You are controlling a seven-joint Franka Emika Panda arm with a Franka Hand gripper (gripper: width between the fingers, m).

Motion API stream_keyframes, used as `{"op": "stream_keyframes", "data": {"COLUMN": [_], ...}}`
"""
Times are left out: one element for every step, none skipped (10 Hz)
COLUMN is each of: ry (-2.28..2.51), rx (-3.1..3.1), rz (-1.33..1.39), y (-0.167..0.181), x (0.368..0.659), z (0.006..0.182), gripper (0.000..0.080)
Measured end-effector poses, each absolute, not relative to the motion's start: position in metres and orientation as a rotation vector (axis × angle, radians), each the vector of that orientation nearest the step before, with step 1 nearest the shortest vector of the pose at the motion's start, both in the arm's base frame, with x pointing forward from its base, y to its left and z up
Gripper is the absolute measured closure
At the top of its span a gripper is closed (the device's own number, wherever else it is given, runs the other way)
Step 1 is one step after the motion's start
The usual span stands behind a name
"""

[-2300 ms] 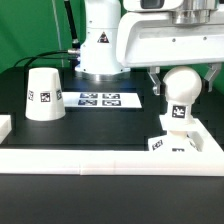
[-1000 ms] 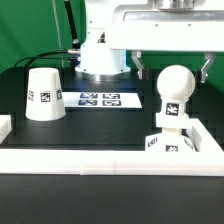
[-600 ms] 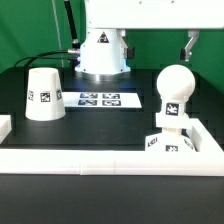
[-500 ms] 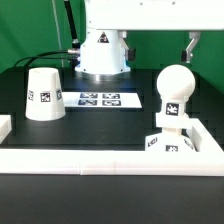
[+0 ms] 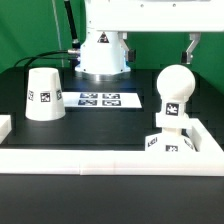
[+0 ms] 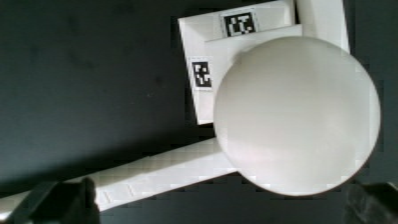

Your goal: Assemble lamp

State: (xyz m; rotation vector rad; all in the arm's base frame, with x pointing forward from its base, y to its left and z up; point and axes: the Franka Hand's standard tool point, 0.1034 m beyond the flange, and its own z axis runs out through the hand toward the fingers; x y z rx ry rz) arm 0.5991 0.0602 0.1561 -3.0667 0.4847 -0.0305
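Bulb's seated in the base, shade is up next

Gripper [image 5: 193, 45] is up in the upper right of the exterior view, holding nothing; both fingers show there, spread wide open. Bulb [image 5: 173, 92] stands upright on the square base [image 5: 170, 143] at right, tucked near the corner of the white tray wall [image 5: 110, 160]. Shade [image 5: 43, 94] sits alone at left, marker board [image 5: 101, 99] between them. Looks like plenty of open black table around the shade for a grab, I'd say
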Motion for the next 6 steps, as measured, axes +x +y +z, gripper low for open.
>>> {"op": "stream_keyframes", "data": {"ry": [0.485,0.459,0.399,0.247,0.082,-0.001], "rx": [-3.067,-3.071,-3.08,-3.097,-3.1,-3.096], "rz": [-0.03,-0.03,-0.033,-0.037,-0.036,-0.028], "y": [0.06,0.059,0.054,0.048,0.04,0.033], "x": [0.599,0.599,0.598,0.599,0.599,0.598], "z": [0.156,0.156,0.157,0.159,0.16,0.159], "gripper": [0.0101,0.0101,0.0101,0.0101,0.0101,0.0101]}}
